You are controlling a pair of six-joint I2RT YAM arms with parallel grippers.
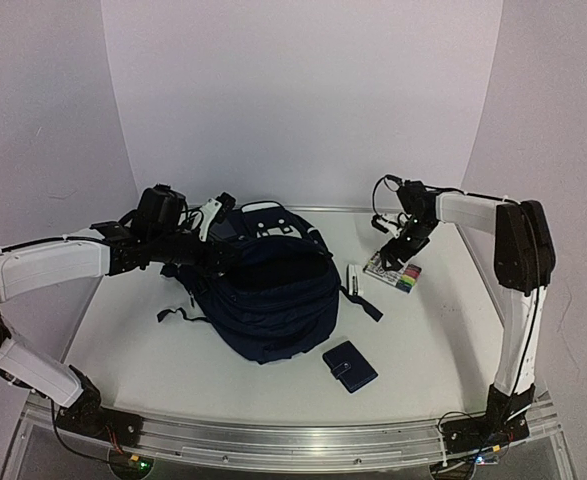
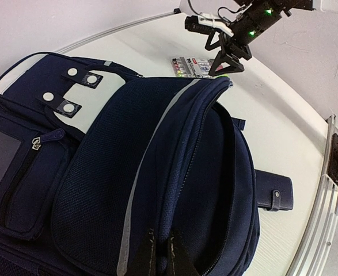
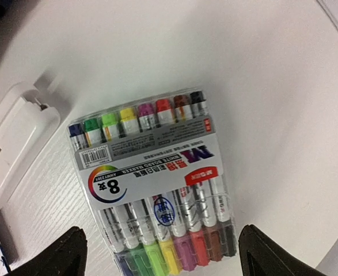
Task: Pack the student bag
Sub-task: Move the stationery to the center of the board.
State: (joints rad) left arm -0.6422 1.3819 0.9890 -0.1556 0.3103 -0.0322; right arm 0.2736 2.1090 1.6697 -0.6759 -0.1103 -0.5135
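Right gripper (image 3: 169,253) hangs over the clear plastic pack of eight coloured whiteboard markers (image 3: 151,184). Its jaws are spread wide, one fingertip off each long side at the pack's 6 o'clock end, and they hold nothing. The pack's long axis runs roughly 12 to 6 in the wrist view, so I judge the jaws squared to pinch across its width.

The large navy-blue fabric backpack (image 1: 273,290) sits mid-way on the white table (image 1: 443,340), at 9 o'clock from the pack. The right arm is nearer the pack. Left gripper (image 2: 160,253) is clenched on the backpack's edge fabric.
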